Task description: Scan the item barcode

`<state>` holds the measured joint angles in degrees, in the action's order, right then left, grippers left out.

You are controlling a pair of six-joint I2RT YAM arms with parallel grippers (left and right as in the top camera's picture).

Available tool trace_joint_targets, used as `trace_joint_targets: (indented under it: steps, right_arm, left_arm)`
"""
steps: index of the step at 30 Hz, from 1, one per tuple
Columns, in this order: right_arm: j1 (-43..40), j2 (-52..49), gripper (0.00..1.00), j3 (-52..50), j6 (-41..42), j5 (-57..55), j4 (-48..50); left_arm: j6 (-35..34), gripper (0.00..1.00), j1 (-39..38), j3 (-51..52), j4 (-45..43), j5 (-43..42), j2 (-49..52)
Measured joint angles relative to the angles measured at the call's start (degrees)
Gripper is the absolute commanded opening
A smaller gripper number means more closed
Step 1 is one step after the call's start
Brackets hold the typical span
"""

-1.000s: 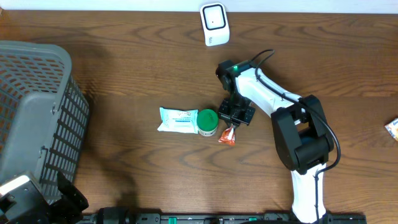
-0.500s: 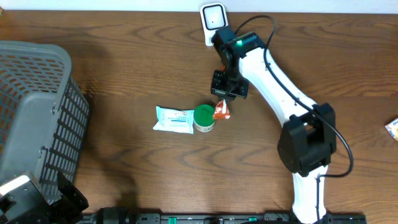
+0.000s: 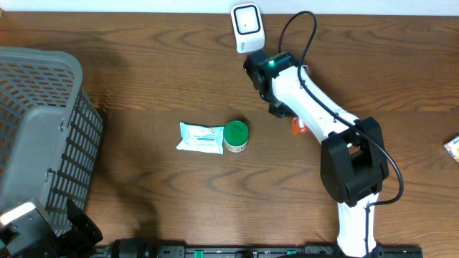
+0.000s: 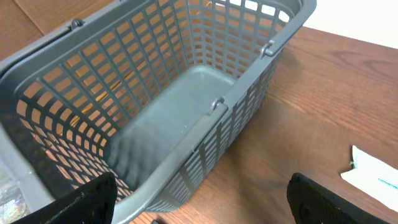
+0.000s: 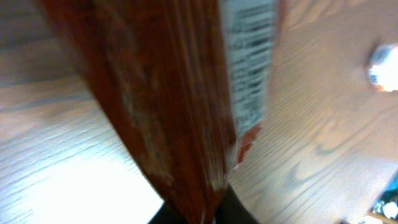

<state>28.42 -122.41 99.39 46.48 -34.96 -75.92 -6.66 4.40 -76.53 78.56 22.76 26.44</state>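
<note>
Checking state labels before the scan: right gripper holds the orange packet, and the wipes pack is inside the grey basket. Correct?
One thing is wrong. The wipes pack is not inside the grey basket; it lies on the table beside the green-lidded tub, as the overhead view shows. The rest stands: the right gripper holds the orange packet.
</note>
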Motion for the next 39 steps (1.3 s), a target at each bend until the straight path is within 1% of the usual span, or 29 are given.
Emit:
trace_joint_targets:
  steps: [1,2,3,4,5,6,9,13,16,20,23,27,31,34,36,38,39]
  right_arm:
    - [0.1,0.0,0.25,-1.7,2.1,-2.0,0.1]
    - [0.1,0.0,0.48,-2.8,3.0,-2.7,0.1]
    - [0.2,0.0,0.65,-4.3,4.3,-3.5,0.1]
    - [0.2,0.0,0.88,-6.1,6.1,-4.3,0.2]
    - [0.4,0.0,0.97,-7.3,7.0,-4.5,0.1]
    - [0.7,0.0,0.99,-8.3,7.7,-4.6,-0.3]
    - [2.3,0.0,0.99,-8.9,8.3,-4.1,-1.2]
    - [3.6,0.5,0.99,-7.8,4.3,-0.8,-1.6]
    - [3.6,2.5,0.99,-7.4,1.6,0.5,-3.9]
    - [3.9,5.0,0.99,-7.2,-0.1,-2.4,-7.3]
    - [4.4,5.3,0.99,-8.0,-0.5,-5.6,-7.0]
    - [4.6,5.3,0.93,-13.4,0.0,-8.3,-6.3]
    - [4.6,5.3,0.89,-19.6,1.1,-10.8,-5.2]
    - [4.7,5.3,0.80,-23.0,1.4,-12.4,-3.2]
    - [4.9,5.3,0.77,-24.2,1.8,-13.2,-2.0]
    - [5.0,5.3,0.77,-25.2,1.9,-14.2,-1.0]
    - [5.0,5.3,0.80,-25.8,1.9,-14.8,-0.3]
  left_arm:
    - [0.0,0.88,0.0,0.0,0.3,0.0,0.0]
    - [0.0,0.88,0.0,0.0,0.4,0.0,0.0]
    - [0.0,0.88,0.0,0.0,0.5,0.0,0.0]
    - [0.0,0.88,0.0,0.0,0.5,0.0,0.0]
    - [0.0,0.88,0.0,0.0,0.5,0.0,0.0]
    - [0.0,0.88,0.0,0.0,0.5,0.0,0.0]
    - [0.0,0.88,0.0,0.0,0.5,0.0,0.0]
    - [0.0,0.88,0.0,0.0,0.6,0.0,0.0]
    - [0.0,0.88,0.0,0.0,0.6,0.0,0.0]
    - [0.0,0.88,0.0,0.0,0.6,0.0,0.0]
    - [0.0,0.88,0.0,0.0,0.6,0.0,0.0]
    - [0.0,0.88,0.0,0.0,0.7,0.0,0.0]
    - [0.0,0.88,0.0,0.0,0.7,0.0,0.0]
    - [0.0,0.88,0.0,0.0,0.7,0.0,0.0]
    - [0.0,0.88,0.0,0.0,0.7,0.0,0.0]
    - [0.0,0.88,0.0,0.0,0.7,0.0,0.0]
    - [0.0,0.88,0.0,0.0,0.7,0.0,0.0]
